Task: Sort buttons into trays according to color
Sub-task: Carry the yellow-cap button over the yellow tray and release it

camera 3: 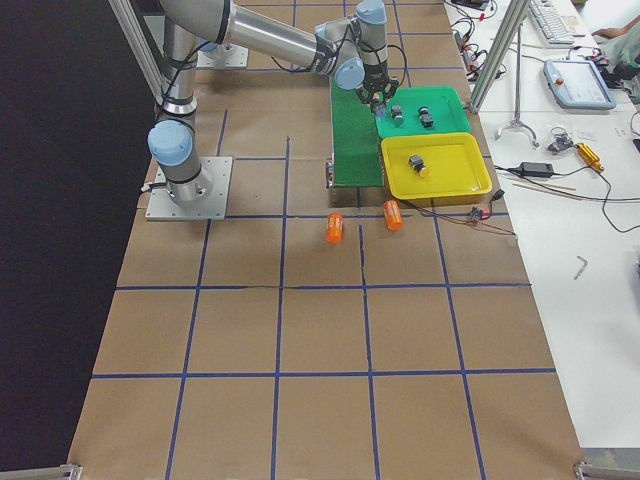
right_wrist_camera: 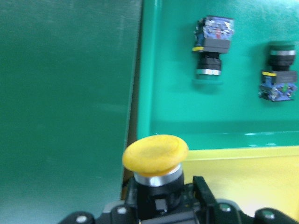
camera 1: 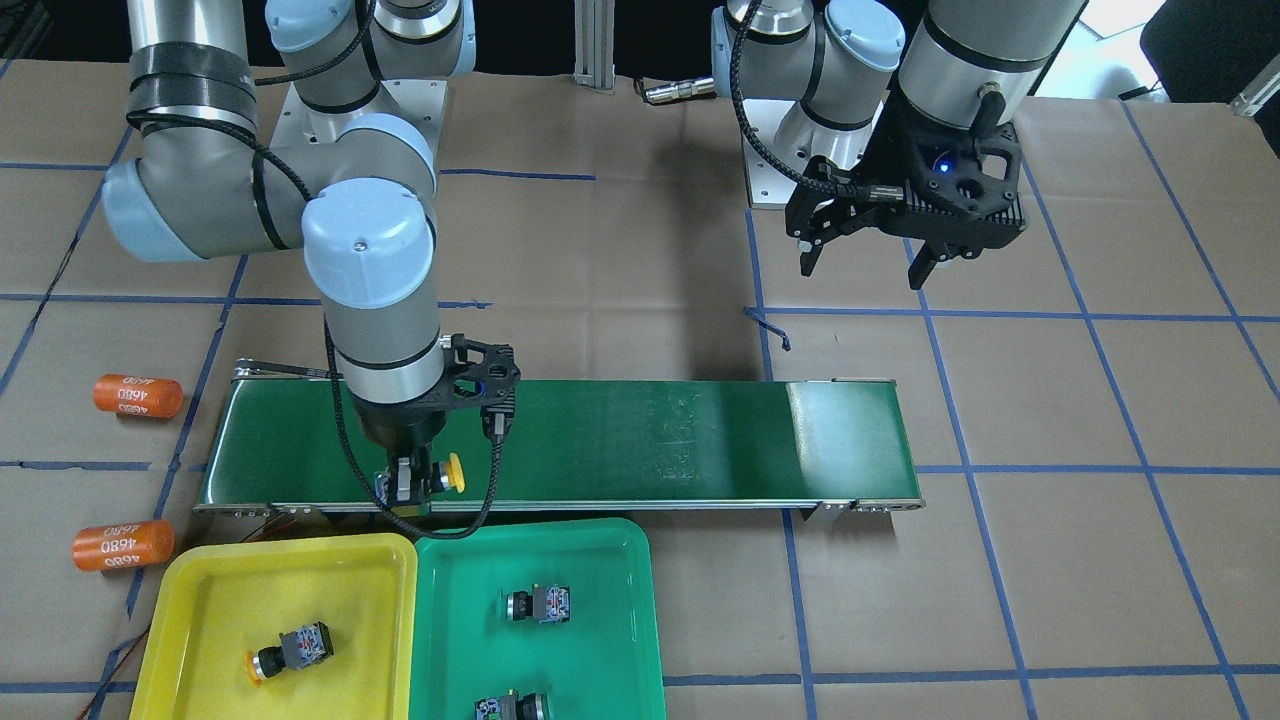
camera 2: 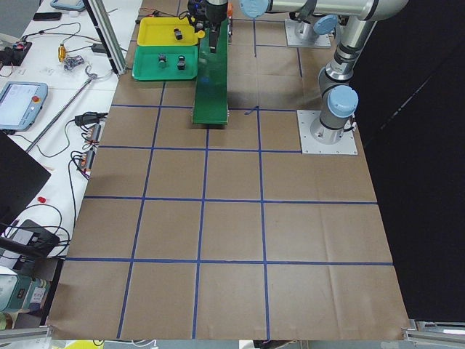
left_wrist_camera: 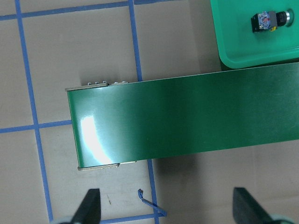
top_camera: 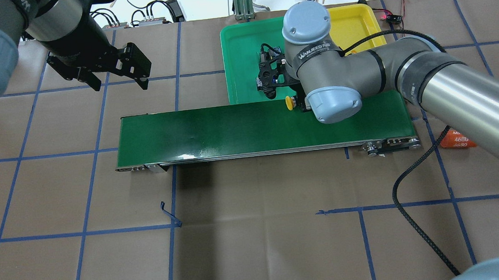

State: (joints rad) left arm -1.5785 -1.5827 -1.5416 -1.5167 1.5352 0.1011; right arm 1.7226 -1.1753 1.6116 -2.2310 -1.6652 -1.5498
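My right gripper [camera 1: 408, 490] is shut on a yellow-capped button [camera 1: 450, 473] and holds it over the belt's edge nearest the trays. In the right wrist view the yellow cap [right_wrist_camera: 155, 157] hangs above the seam between belt, teal-green tray [right_wrist_camera: 177, 112] and yellow tray [right_wrist_camera: 247, 182]. Another yellow button [camera 1: 290, 650] lies on its side in the yellow tray [camera 1: 220, 590]. Two more buttons [camera 1: 540, 604] [camera 1: 512, 706] lie in the green tray [camera 1: 600, 650]. My left gripper [camera 1: 862, 270] hangs open and empty, high above the table near the belt's other end.
The long dark green conveyor belt [camera 1: 650, 440] runs across the table beside the trays. Two orange cylinders marked 4680 [camera 1: 138, 395] [camera 1: 122, 546] lie on the brown paper past the belt's end near the yellow tray. A black cable [top_camera: 414, 216] trails from my right arm.
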